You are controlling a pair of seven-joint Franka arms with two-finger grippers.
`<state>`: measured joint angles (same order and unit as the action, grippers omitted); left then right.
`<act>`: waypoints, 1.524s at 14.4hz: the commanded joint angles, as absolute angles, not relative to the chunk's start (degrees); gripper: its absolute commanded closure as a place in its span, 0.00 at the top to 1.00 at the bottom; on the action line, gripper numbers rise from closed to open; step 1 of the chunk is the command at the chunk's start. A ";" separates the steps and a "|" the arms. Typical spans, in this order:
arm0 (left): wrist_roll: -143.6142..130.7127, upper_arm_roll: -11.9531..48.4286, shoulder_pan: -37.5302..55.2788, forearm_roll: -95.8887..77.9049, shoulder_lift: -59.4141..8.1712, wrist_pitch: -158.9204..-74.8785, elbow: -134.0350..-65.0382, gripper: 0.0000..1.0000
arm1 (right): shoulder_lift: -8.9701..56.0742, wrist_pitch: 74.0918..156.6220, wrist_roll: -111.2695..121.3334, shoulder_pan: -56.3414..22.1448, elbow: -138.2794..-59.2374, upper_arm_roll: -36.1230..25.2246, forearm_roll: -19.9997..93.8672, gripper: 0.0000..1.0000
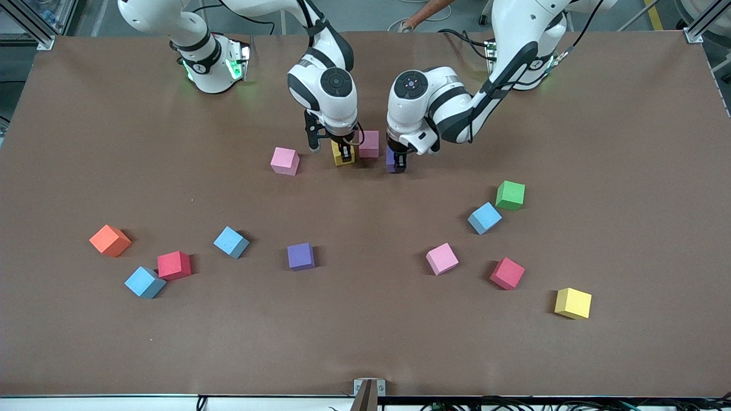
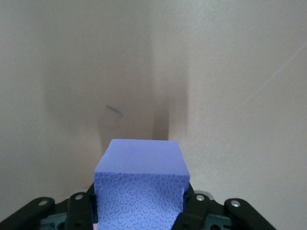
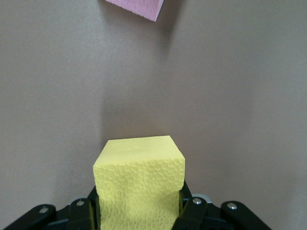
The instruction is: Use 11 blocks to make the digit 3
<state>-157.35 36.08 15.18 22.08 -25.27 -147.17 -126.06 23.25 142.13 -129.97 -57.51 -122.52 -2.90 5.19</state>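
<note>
Right gripper (image 1: pixel 345 153) clamps yellow cube (image 1: pixel 341 154); left gripper (image 1: pixel 398 162) clamps purple cube (image 1: pixel 391 160), both beside pink cube (image 1: pixel 369 144), toward table's (image 1: pixel 365 354) robot-base edge. Rec: seat flush w/ pink, faces square, then release.

Purple matte foam cube (image 2: pixel 140 184) with pebbled side texture between the left gripper (image 1: pixel 399 165) fingers, yellow matte foam cube (image 3: pixel 140 184) likewise pebbled in the right gripper (image 1: pixel 344 155), pink foam cube (image 1: pixel 369 144) between them, brown tabletop (image 1: pixel 365 342).

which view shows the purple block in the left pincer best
The left wrist view: the purple block sits at the lower middle of the frame, clamped in the left pincer. The front view shows only a sliver of it under the arm. The right wrist view misses it.
</note>
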 commanded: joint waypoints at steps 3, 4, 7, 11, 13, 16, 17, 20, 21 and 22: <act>-166.11 37.62 14.59 21.97 -22.85 -153.53 -132.18 0.21 | 24.96 142.82 -132.01 -59.59 -121.64 -3.25 5.62 0.00; -166.98 37.62 14.59 21.97 -23.03 -154.94 -132.80 0.21 | 24.96 142.82 -132.01 -59.59 -121.64 -3.25 5.62 0.00; -168.57 37.70 14.85 21.97 -23.99 -156.53 -133.42 0.21 | 24.96 142.82 -132.10 -59.68 -121.64 -3.25 5.62 0.01; -169.80 37.62 15.29 21.97 -25.30 -156.97 -133.24 0.21 | 25.05 142.73 -132.89 -60.11 -121.64 -3.25 5.62 0.01; -169.89 37.62 15.38 21.97 -25.66 -157.59 -133.24 0.21 | 25.14 142.82 -132.89 -60.29 -121.64 -3.25 5.62 0.01; -171.20 37.62 15.64 22.06 -26.10 -157.67 -132.89 0.21 | 25.58 142.82 -132.89 -60.29 -121.64 -3.25 5.62 0.02; -171.38 37.62 15.82 21.97 -26.36 -157.68 -132.72 0.21 | 25.66 142.82 -132.89 -60.29 -121.64 -3.25 5.62 0.02; -171.56 37.70 16.17 22.06 -26.63 -157.68 -132.45 0.21 | 25.66 142.91 -132.98 -60.21 -121.55 -3.25 5.62 0.04; -171.56 37.62 16.87 22.06 -26.72 -157.68 -132.45 0.21 | 25.66 142.82 -132.98 -60.21 -121.55 -3.25 5.62 0.04; -171.56 37.62 17.05 21.97 -26.72 -157.68 -132.45 0.21 | 25.75 142.82 -133.24 -60.21 -121.55 -3.25 5.62 0.04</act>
<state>-159.35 37.15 15.53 20.36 -26.27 -156.36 -132.36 23.56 142.15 -131.40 -58.95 -122.10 -2.95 5.19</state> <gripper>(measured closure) 0.392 0.445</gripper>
